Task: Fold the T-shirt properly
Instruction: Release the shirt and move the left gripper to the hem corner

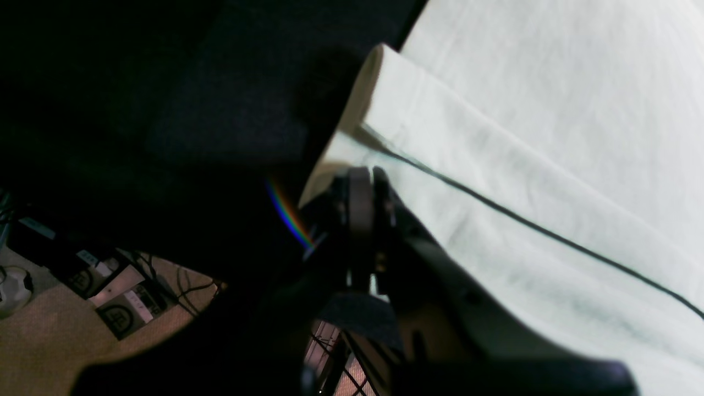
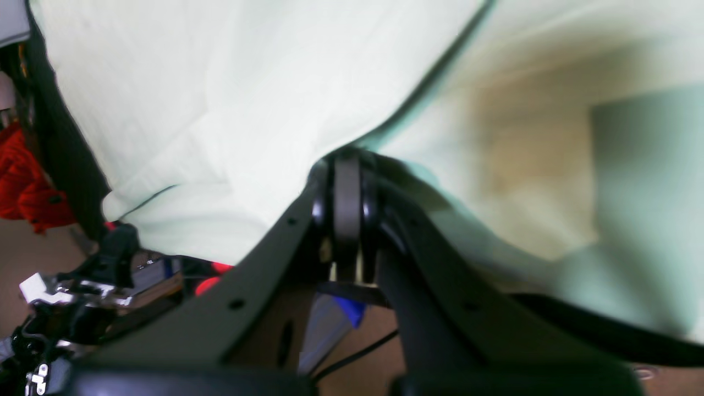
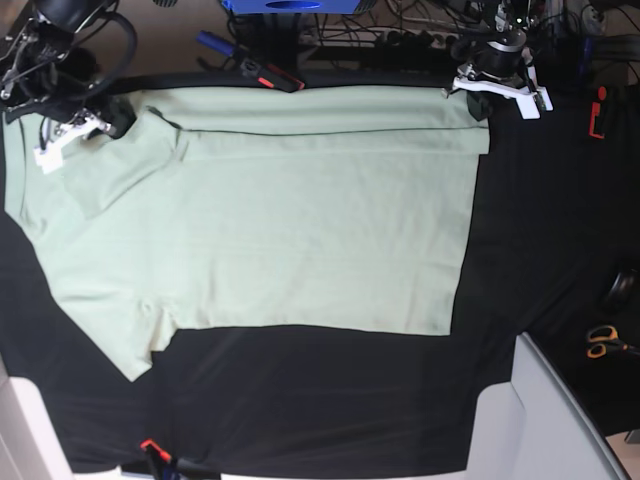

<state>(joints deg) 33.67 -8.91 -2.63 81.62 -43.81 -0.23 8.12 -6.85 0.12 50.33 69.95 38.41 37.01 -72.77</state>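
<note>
The pale mint-green T-shirt lies spread on the black table cloth, its far long edge turned over into a narrow strip. My left gripper is at the shirt's far right corner. In the left wrist view it is shut on the folded hem of the T-shirt. My right gripper is at the far left, by the sleeve. In the right wrist view it is shut on a bunch of the T-shirt, which hangs draped around the fingers.
The black table cloth covers the table. A red-handled clamp sits at the far edge and another at the near edge. Orange-handled scissors lie at the right. A pale panel fills the near right corner.
</note>
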